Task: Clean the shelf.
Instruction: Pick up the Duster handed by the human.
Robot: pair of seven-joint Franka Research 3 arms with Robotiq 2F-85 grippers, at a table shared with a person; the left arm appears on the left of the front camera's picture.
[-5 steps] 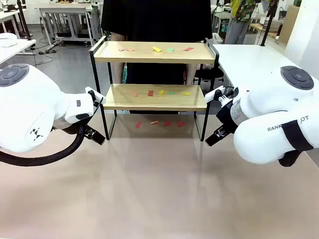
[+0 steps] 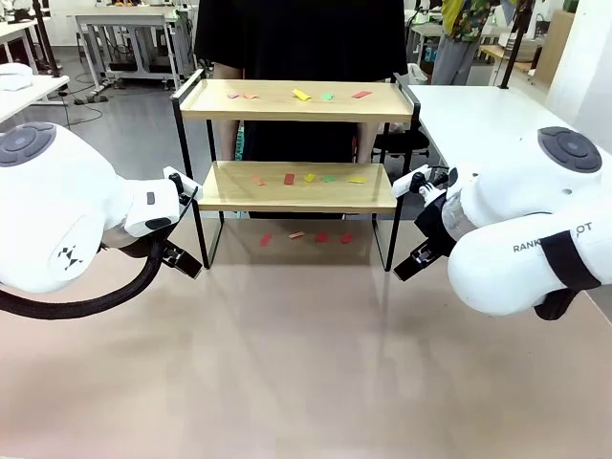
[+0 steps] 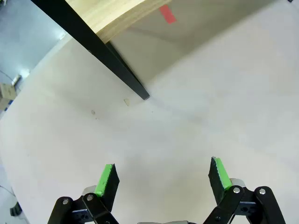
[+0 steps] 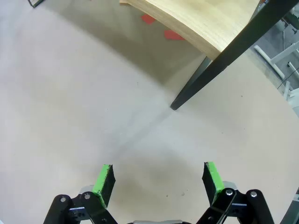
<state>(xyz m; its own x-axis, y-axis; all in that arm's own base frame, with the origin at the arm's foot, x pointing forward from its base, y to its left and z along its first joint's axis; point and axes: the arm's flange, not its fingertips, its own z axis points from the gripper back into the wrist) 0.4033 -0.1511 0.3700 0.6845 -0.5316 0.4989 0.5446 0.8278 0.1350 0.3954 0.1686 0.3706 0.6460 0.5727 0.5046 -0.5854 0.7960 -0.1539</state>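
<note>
The shelf (image 2: 296,196), two light wooden boards on a thin black frame, stands at the far middle of the table. Several small coloured paper scraps (image 2: 301,95) lie on its top board, several more on the lower board (image 2: 290,179), and several on the table beneath (image 2: 296,235). My left gripper (image 2: 182,260) hovers open by the shelf's front left leg (image 3: 126,79). My right gripper (image 2: 413,262) hovers open by the front right leg (image 4: 205,77). Both hold nothing. In the wrist views the green pads (image 3: 106,176) (image 4: 211,174) stand wide apart over bare table.
A person in a black top (image 2: 301,38) stands right behind the shelf. A white table (image 2: 478,110) adjoins at the back right. Red scraps (image 4: 161,27) show under the lower board. The near table (image 2: 306,363) is bare beige surface.
</note>
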